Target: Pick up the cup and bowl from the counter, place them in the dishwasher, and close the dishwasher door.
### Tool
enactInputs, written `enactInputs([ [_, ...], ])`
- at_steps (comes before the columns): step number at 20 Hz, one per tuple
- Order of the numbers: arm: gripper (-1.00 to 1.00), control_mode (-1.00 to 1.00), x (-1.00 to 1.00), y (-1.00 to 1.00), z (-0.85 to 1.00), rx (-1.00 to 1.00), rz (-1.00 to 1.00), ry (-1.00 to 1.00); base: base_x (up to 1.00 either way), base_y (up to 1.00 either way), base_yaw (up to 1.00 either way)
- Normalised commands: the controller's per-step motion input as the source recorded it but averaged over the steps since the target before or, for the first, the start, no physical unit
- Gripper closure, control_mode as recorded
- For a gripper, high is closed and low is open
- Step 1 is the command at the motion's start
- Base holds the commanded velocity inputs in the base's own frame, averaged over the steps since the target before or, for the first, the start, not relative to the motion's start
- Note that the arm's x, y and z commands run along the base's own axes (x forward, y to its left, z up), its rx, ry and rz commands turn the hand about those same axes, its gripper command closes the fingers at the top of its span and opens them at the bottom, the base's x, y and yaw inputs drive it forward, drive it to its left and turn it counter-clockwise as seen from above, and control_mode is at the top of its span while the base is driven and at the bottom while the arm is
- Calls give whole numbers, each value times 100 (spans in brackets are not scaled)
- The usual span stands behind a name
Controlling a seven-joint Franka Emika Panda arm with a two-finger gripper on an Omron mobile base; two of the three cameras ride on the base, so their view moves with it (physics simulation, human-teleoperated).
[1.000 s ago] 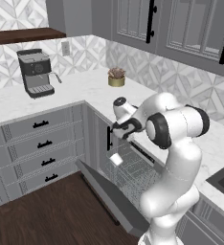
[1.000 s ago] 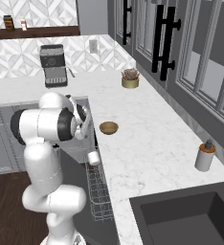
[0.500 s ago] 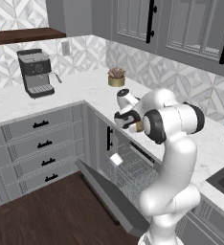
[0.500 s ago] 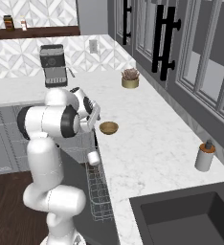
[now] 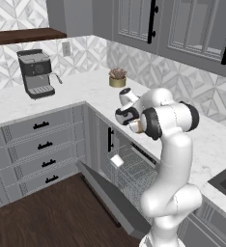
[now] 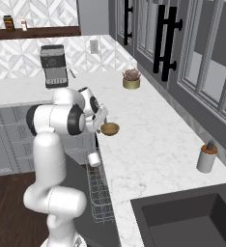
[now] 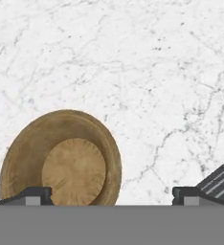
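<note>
Hovering above the counter (image 7: 147, 72), the tool (image 7: 112, 194) has its fingers spread wide, grasping nothing. In the hand view the bowl (image 7: 61, 158) sits leftward, under the left fingertip (image 7: 35, 194), so the tool probably needs shifting that way. The cup (image 6: 94, 159) already rests in the dishwasher (image 6: 99, 193) rack.

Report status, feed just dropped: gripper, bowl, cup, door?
Gripper open over bowl. Bowl on counter, ungrasped. Cup in dishwasher rack. Dishwasher door down. Path clear.
</note>
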Motion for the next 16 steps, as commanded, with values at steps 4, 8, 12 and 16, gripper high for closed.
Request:
enactInputs([
  [4,-100,-100,-4,0,-43,5,-17,0,0,0,0],
  [8,-100,-100,0,0,-38,4,-15,0,0,0,0],
  [12,-100,-100,0,1,-40,2,-12,0,0,0,0],
  [16,-100,-100,16,4,-52,1,-9,0,0,0,0],
])
